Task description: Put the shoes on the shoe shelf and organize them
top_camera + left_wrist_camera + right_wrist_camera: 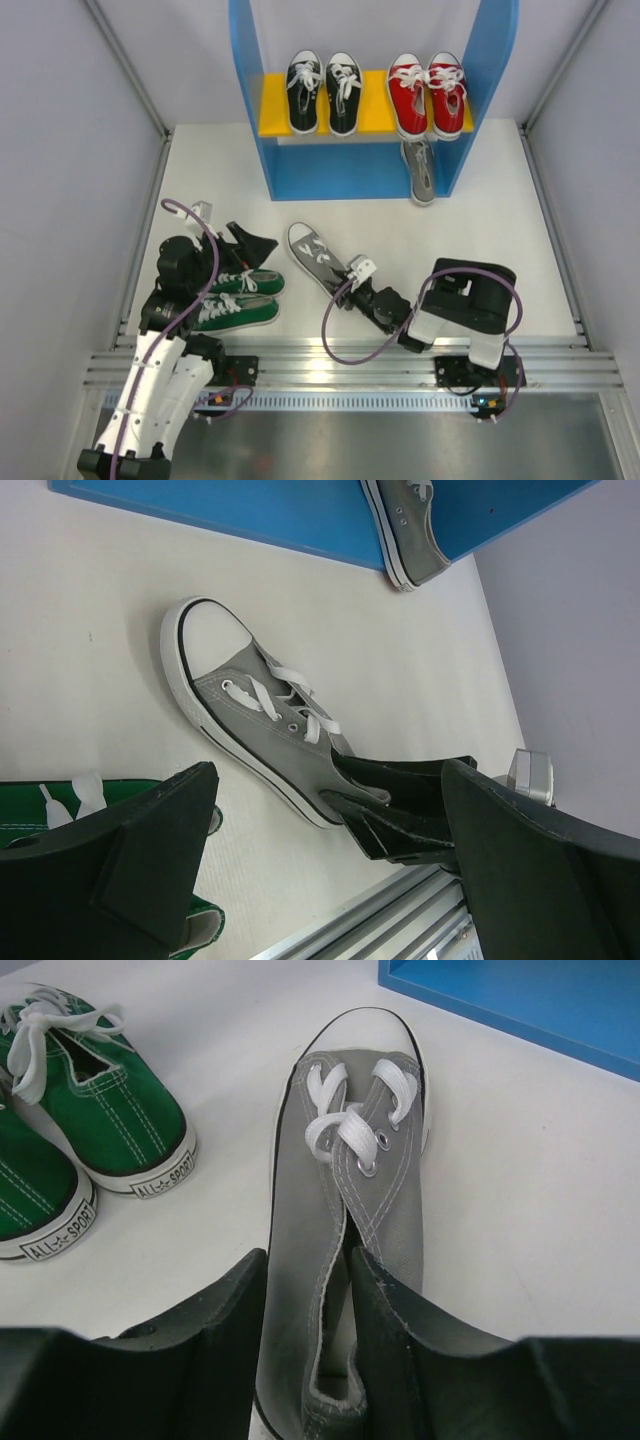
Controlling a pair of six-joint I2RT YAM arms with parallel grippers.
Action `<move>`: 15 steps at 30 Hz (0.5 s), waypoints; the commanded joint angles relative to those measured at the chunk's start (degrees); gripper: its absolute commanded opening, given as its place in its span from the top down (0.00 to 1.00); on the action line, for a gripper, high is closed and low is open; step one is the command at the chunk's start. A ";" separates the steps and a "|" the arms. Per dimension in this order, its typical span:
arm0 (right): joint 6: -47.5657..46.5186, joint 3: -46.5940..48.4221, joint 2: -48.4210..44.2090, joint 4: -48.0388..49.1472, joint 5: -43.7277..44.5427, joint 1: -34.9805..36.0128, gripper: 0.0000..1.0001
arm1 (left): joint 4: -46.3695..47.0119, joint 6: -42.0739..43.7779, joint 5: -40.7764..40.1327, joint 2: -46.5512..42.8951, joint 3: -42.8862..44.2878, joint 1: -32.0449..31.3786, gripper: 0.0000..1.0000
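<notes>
- White flat surface (500,260), enclosed by grey panels, with both arm bases at its near edge.
- Shoe shelf (250,100) with tall blue sides and a yellow middle board, standing at the far edge. A black canvas pair (323,95) and a red canvas pair (428,95) sit on the board. A shelved grey sneaker (422,172) lies on the blue base at the right, with bare base to its left.
- Left hand (250,245): spread wide, holding nothing, above the green pair.
- Right hand (347,277): narrow, its fingers (225,1350) pinching the heel-end side wall of the loose grey sneaker.
- Green canvas pair (245,312): side by side by the left arm, heels toward the loose grey sneaker.
- Loose grey sneaker (315,248), canvas with white laces: mid-surface and sole down. Its long axis is diagonal, with the heel at the right hand and the toe pointing far-left. The free base spot lies roughly straight beyond, so the right arm, being nearer, would need to swing the toe round.
</notes>
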 commanded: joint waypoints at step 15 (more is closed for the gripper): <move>4.30 -0.81 12.76 7.85 0.20 -0.47 0.99 | 2.02 0.56 0.20 0.30 0.95 -0.02 0.01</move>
